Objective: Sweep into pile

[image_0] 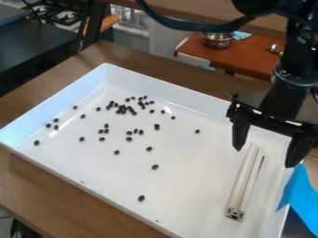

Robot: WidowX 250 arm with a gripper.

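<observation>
White and shallow, the single tray (192, 158) contains small, dark, oval beans (155, 167) and one long, pale bar (243, 186) with a slotted metal end. The beans lie scattered over the tray's left and middle parts, bunched most densely toward its far side; some touch, so I count only roughly forty. The bar lies lengthwise in the tray's right part. Above that part hangs one black gripper (264, 158), its fingers spread wide with nothing grasped. One blue piece (299, 193) hangs at the tray's right edge, and one metal bowl (216, 41) stands well beyond the tray.
</observation>
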